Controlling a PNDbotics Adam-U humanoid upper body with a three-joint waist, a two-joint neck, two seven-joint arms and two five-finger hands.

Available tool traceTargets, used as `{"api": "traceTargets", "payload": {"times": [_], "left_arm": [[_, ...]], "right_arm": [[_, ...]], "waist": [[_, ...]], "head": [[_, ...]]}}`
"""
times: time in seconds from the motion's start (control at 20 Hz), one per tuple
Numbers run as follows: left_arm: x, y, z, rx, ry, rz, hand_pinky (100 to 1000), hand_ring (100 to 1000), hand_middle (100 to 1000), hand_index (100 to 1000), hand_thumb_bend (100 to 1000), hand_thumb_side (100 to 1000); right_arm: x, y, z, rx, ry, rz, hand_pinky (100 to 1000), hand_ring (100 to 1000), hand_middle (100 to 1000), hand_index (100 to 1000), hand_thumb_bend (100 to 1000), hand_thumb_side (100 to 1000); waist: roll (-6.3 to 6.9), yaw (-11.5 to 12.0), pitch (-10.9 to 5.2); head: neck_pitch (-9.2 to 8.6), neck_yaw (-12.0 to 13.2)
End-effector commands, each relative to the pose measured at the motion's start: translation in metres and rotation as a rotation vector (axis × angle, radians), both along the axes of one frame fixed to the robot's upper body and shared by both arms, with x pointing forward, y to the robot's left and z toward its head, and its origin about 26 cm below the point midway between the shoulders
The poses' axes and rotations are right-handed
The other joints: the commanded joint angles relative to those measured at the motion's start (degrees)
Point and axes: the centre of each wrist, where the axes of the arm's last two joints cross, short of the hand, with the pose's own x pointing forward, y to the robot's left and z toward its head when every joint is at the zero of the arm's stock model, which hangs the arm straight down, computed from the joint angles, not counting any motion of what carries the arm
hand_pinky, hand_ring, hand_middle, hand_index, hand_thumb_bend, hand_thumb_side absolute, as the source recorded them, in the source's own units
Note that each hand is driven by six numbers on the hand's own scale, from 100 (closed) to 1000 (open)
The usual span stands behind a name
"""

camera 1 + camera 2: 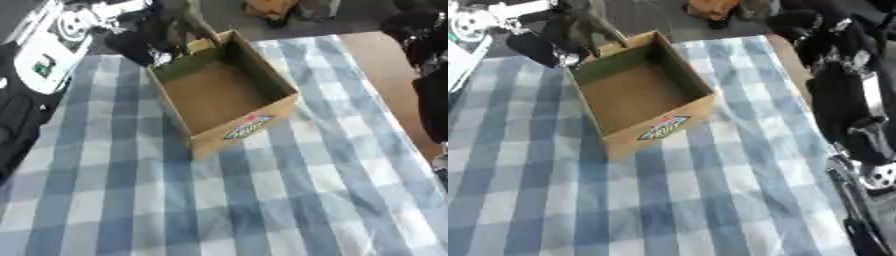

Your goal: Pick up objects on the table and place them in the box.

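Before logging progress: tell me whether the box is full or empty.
Empty: the box stands open-topped and only its bare brown floor shows inside.

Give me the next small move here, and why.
Probably ease the left hand inward over the box opening. It sits at the box's far left corner, with a dark shape beside it outside the box; whether it holds that is unclear. The box looks empty, and no loose object shows on the checked cloth.
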Motion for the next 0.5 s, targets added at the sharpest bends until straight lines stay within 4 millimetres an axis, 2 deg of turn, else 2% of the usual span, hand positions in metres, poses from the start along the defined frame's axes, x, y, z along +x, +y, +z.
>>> {"api": "traceTargets", "payload": {"times": [0.05, 0.25, 0.5], "left_arm": [[-0.004, -0.01, 0.014, -0.018, -0.044, -0.052, 574, 600, 478, 150, 100, 244], [0.0, -0.016, 0.006, -0.015, -0.047, -0.079, 576, 606, 482, 145, 100, 244], [0.007, -0.015, -0.004, -0.005, -0.054, -0.102, 575, 612, 488, 139, 100, 244]], "right_arm": [[-0.001, 0.002, 0.007, -0.006, -0.022, 0.021, 925, 1000, 736, 963, 857, 1000], [-0.001, 0.005, 0.008, -0.007, -0.025, 0.033, 926, 1000, 735, 964, 858, 1000], [0.0, 0.007, 0.011, -0.009, -0.033, 0.047, 927, 1000, 735, 964, 855, 1000]], "waist": [[-0.12, -0.47, -0.92], [0.04, -1.24, -0.53], [0.13, -2.1, 0.22]], "head": [[-1.22, 0.73], [-1.47, 1.06], [-2.21, 1.1]]}}
